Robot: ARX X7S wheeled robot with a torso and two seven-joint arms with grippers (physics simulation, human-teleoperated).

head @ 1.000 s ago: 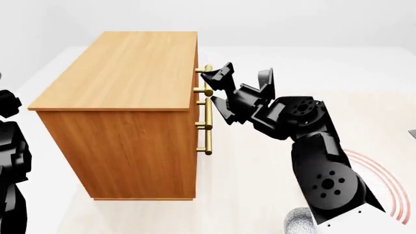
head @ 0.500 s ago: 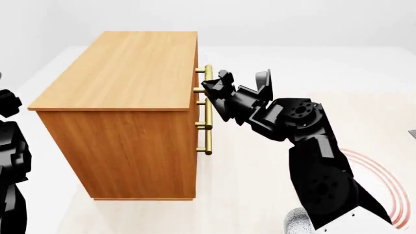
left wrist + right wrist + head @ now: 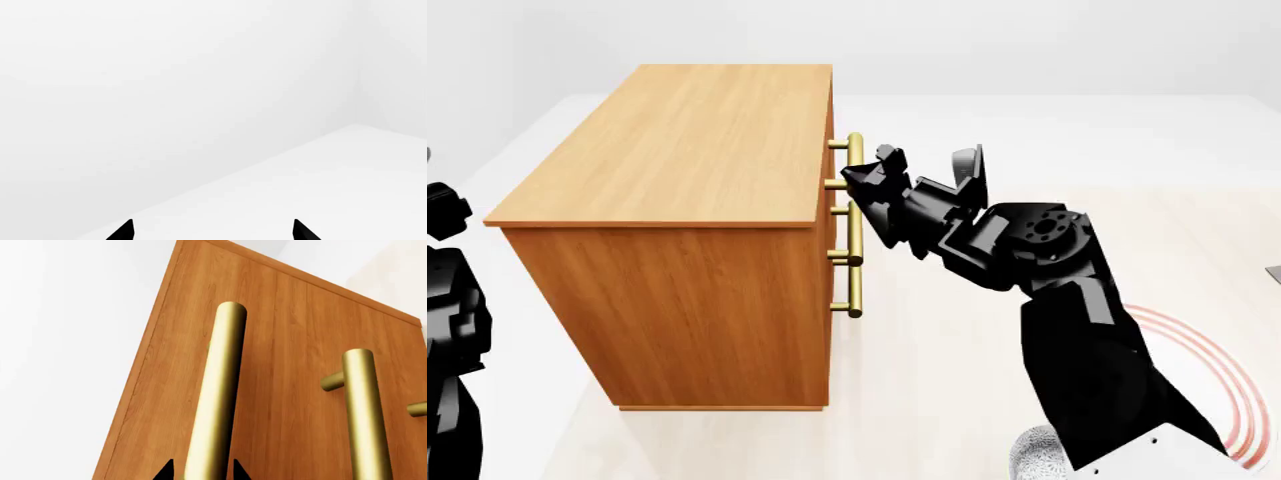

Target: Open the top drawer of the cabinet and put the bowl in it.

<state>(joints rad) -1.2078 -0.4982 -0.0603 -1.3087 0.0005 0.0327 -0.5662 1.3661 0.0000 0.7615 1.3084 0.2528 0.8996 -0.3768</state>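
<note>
The orange-brown cabinet stands left of centre, its drawer front facing right and all drawers closed. My right gripper is shut on the brass bar handle of the top drawer. In the right wrist view that handle runs between the two black fingertips of the right gripper, which press against its sides. The bowl shows only as a speckled grey edge under my right arm. My left gripper is open, facing bare white wall and floor.
A second brass handle lies beside the gripped one. The white plate with red rings lies on the floor at the right, partly behind my right arm. My left arm hangs at the left edge.
The right gripper's fingers stood open around the top handle a second ago and have shut on it. The drawer has not moved.
</note>
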